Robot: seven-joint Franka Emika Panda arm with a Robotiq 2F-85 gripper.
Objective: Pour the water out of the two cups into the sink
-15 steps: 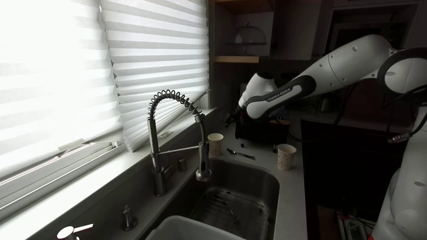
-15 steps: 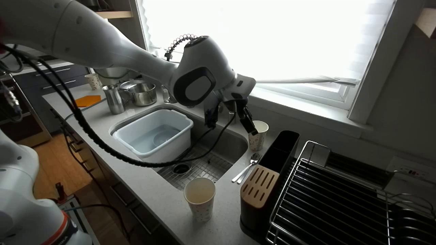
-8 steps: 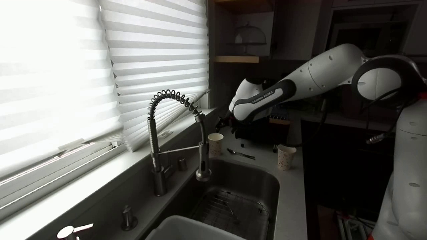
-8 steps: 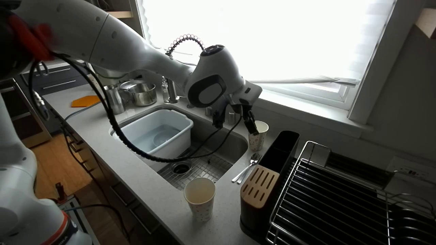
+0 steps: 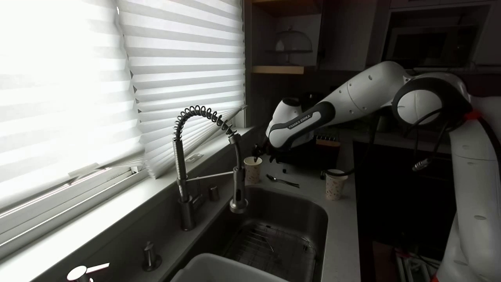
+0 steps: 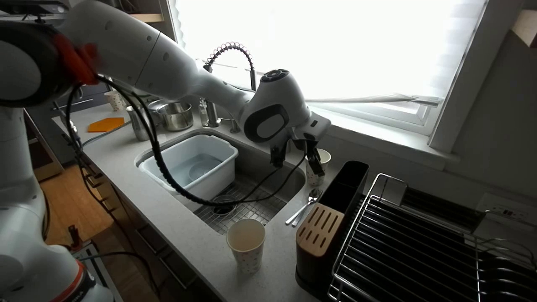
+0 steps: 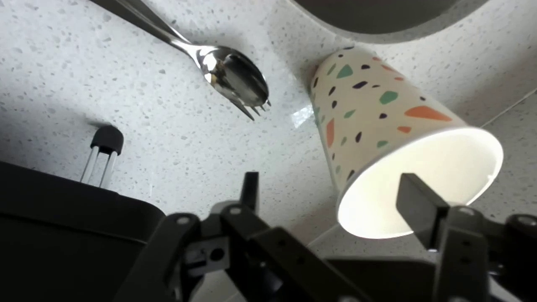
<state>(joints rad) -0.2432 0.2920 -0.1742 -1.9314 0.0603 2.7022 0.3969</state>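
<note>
Two cream-white paper cups with coloured specks stand upright on the counter by the sink (image 5: pixel 291 199). The cup by the window wall (image 5: pixel 252 173) is near my gripper (image 6: pixel 298 167); it also shows in the wrist view (image 7: pixel 373 100). The front cup (image 6: pixel 247 253) stands near the counter's front edge, also seen in an exterior view (image 5: pixel 335 187). My gripper (image 7: pixel 329 180) is open and empty. In the wrist view its right finger overlaps the mouth of the window-side cup, and its left finger is over the counter beside it. I cannot make out water in either cup.
A spoon and fork (image 7: pixel 237 77) lie between the cups. A black holder with a slotted wooden top (image 6: pixel 319 228) and a wire dish rack (image 6: pixel 377 201) stand beside them. The spring faucet (image 5: pixel 238 188) rises over the sink. A pale tub (image 6: pixel 209 167) sits inside it.
The arm has lowered and moved toward the window-side cup, bringing the open gripper down close to its rim. Both cups stay in place.
</note>
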